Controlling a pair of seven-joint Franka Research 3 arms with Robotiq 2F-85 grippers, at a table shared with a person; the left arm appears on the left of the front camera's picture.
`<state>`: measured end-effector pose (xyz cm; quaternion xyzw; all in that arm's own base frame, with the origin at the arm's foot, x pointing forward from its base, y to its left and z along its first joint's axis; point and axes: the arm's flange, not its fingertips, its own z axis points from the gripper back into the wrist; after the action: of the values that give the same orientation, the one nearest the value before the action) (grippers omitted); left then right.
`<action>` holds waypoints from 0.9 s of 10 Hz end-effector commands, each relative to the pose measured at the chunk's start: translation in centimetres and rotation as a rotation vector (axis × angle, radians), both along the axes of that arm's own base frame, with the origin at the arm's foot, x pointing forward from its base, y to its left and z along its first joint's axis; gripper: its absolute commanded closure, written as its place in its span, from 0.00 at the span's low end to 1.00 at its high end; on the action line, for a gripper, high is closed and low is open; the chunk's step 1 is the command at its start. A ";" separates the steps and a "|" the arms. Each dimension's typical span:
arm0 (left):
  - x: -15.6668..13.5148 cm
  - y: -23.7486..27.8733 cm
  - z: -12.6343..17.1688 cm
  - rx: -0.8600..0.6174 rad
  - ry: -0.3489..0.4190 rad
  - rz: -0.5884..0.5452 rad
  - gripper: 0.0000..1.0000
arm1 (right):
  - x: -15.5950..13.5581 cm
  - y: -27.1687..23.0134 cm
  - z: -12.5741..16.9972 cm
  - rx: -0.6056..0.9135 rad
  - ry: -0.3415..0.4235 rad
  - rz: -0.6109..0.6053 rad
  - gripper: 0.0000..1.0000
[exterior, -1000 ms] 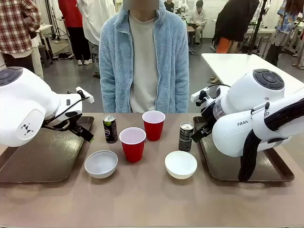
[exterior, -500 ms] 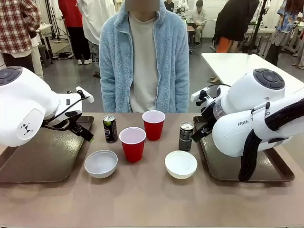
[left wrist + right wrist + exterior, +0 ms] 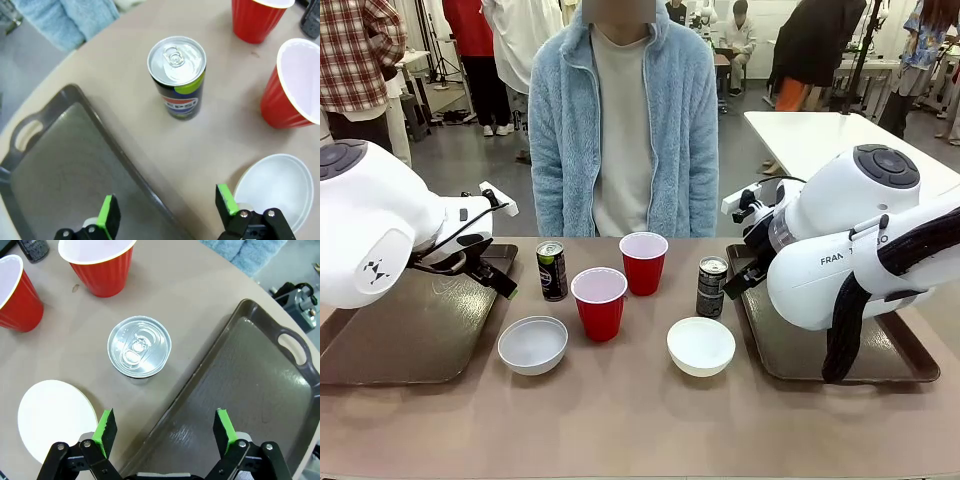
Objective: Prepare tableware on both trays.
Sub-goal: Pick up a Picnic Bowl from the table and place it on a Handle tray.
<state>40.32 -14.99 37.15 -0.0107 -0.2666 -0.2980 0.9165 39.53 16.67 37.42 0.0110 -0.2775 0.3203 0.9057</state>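
While the can (image 3: 176,75) reads "PEPSI", the right arm (image 3: 840,255) shows "FRAN".

The left arm (image 3: 375,235) reaches in low from the left side, its wrist angled forward and down. The left gripper (image 3: 167,207) is spread wide, its green-padded fingers (image 3: 108,216) holding nothing. The right arm (image 3: 840,245) mirrors this from the right side, and the right gripper (image 3: 165,432) is likewise spread wide and empty.
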 end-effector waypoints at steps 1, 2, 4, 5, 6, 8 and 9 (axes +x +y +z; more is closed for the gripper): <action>0.0 0.0 0.0 0.000 0.000 0.000 0.00 | 0.0 0.0 0.0 0.000 0.000 0.000 0.00; 0.0 0.0 0.0 0.000 0.000 0.000 0.00 | 0.0 0.0 0.0 0.000 0.000 0.000 0.00; 0.0 0.0 0.0 0.000 0.000 0.000 0.00 | 0.0 0.0 0.0 0.000 0.000 0.000 0.00; -1.2 0.4 2.1 0.029 0.021 -0.005 0.00 | -1.5 0.0 1.3 -0.015 0.014 -0.005 0.00; -3.5 1.0 3.6 0.034 0.082 -0.010 0.00 | -4.0 -0.6 2.1 -0.010 0.076 0.011 0.00; -9.2 3.0 5.4 0.082 0.241 -0.062 0.00 | -10.2 -2.6 3.7 -0.047 0.205 -0.031 0.00; -12.2 4.3 5.9 0.085 0.304 -0.084 0.00 | -14.2 -3.7 4.2 -0.057 0.266 -0.076 0.00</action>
<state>35.06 -13.71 42.94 -0.0119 -0.1433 -0.3226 0.9356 34.95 16.36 42.34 0.0087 -0.1730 0.3150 0.9331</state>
